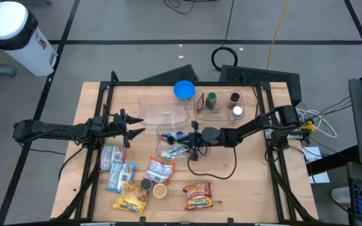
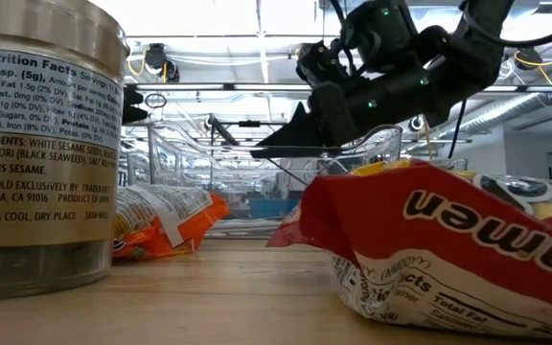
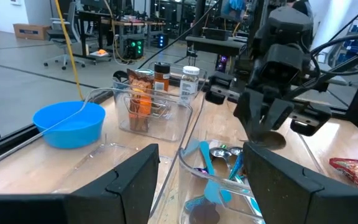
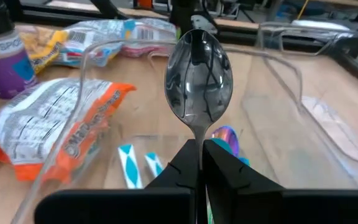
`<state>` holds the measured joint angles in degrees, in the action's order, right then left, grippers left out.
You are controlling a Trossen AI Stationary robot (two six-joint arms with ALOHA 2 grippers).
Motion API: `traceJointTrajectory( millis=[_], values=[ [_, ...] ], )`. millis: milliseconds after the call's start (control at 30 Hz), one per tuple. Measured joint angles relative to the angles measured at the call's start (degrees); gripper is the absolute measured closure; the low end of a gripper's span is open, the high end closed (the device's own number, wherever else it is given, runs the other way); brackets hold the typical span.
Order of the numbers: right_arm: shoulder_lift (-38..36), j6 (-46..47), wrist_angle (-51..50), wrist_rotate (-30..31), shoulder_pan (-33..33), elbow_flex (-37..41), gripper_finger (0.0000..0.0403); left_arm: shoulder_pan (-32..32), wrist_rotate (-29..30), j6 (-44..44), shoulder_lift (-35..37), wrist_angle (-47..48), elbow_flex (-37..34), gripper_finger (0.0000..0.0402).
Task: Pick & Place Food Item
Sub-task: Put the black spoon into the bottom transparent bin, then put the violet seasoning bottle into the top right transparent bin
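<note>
Spoon (image 4: 199,81) handle hidden between the right gripper (image 4: 201,163) fingers, ramen packet (image 2: 468,240) cut off at frame edge, near jar's label large enough to read

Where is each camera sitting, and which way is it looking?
High view: above the table, looking straight down; both arms show, and the blue bowl.
Low view: at tabletop height, looking across past a ramen packet; one dark arm hangs in.
Left wrist view: on the left arm, facing the right gripper and the same blue bowl.
Right wrist view: on the right arm, looking past its shut fingers at the spoon they hold.
</note>
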<state>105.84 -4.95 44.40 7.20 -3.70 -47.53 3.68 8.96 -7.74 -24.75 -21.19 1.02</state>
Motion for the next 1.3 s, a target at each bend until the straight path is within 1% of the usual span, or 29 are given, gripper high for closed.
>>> traceJointTrajectory(
  millis=[233, 367, 833, 900, 1000, 1100, 1167, 1300],
  values=[
    [0.00, 0.13, -0.60, 0.00, -0.04, 0.00, 0.0399, -0.01, -0.01, 0.00, 0.01, 0.00, 0.00, 0.0160],
    [0.05, 2.03, -0.81, 0.03, -0.04, 0.03, 0.0394, -0.02, -0.01, 0.01, 0.01, 0.00, 0.00, 0.0160],
    [0.16, 2.60, 0.98, 0.20, -0.04, 0.17, 0.0317, -0.02, -0.01, -0.01, 0.02, -0.02, -0.01, 0.0160],
    [-0.69, 2.41, 0.53, 0.28, -0.19, 0.26, 0.0307, -0.02, -0.01, 0.00, 0.01, -0.02, 0.00, 0.0160],
    [-3.83, 2.35, -0.23, 0.46, -1.09, 0.33, 0.0290, -0.01, -0.01, 0.00, 0.01, -0.02, 0.02, 0.0160],
    [-9.80, 2.44, -3.26, 0.35, -3.00, 0.28, 0.0273, -0.02, -0.01, 0.01, 0.01, -0.02, 0.00, 0.0160],
    [-14.64, 2.53, -8.01, 0.28, -4.91, 0.26, 0.0261, 0.00, 0.00, 0.01, 0.00, -0.02, 0.01, 0.0160],
    [-25.67, 2.72, -22.86, 0.24, -9.59, 0.26, 0.0239, -0.01, -0.01, 0.00, 0.00, -0.02, 0.01, 0.0160]
  ],
)
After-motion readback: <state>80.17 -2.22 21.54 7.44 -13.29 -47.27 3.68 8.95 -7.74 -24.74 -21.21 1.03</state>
